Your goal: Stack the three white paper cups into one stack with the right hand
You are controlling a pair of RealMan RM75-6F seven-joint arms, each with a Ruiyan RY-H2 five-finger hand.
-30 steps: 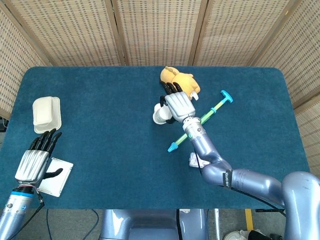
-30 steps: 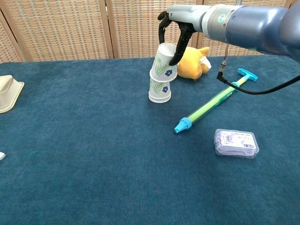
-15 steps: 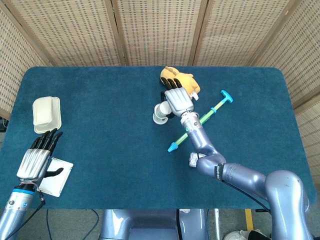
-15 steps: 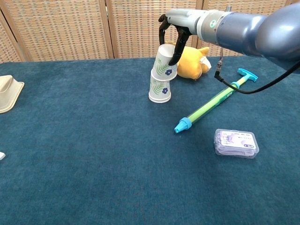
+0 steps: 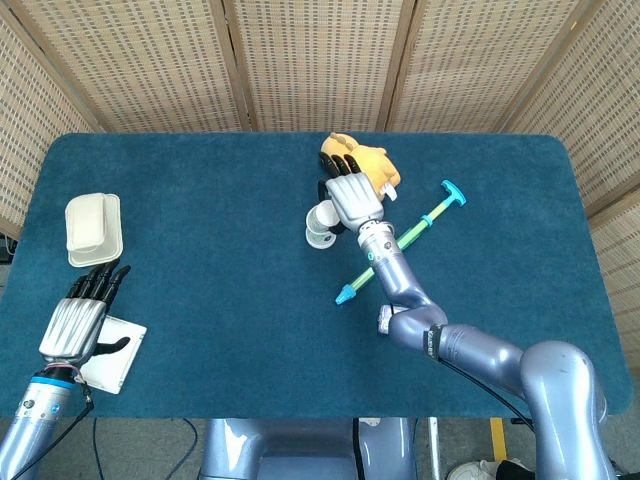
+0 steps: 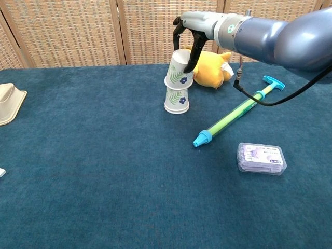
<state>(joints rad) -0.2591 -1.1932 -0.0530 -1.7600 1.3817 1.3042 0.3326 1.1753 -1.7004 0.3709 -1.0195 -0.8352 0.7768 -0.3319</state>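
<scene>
Two white paper cups with blue flower and green leaf prints show, mouths down, near the table's far middle. The lower cup (image 6: 177, 99) stands on the blue cloth. The upper cup (image 6: 179, 69) sits tilted on top of it, and my right hand (image 6: 190, 31) holds it from above with fingers around its top. From the head view, the right hand (image 5: 355, 200) covers only part of the cups (image 5: 320, 224). I cannot make out a third cup on its own. My left hand (image 5: 76, 322) hovers at the near left, fingers straight and empty.
A yellow plush toy (image 6: 211, 70) lies just behind and right of the cups. A green and blue pump (image 6: 236, 112) lies diagonally to the right, a clear plastic packet (image 6: 261, 157) nearer. A beige container (image 5: 94, 227) and a white card (image 5: 112, 353) are at the left.
My right hand has shifted slightly left with the upper cup, which now tilts over the lower cup. The left hand has sunk a little.
</scene>
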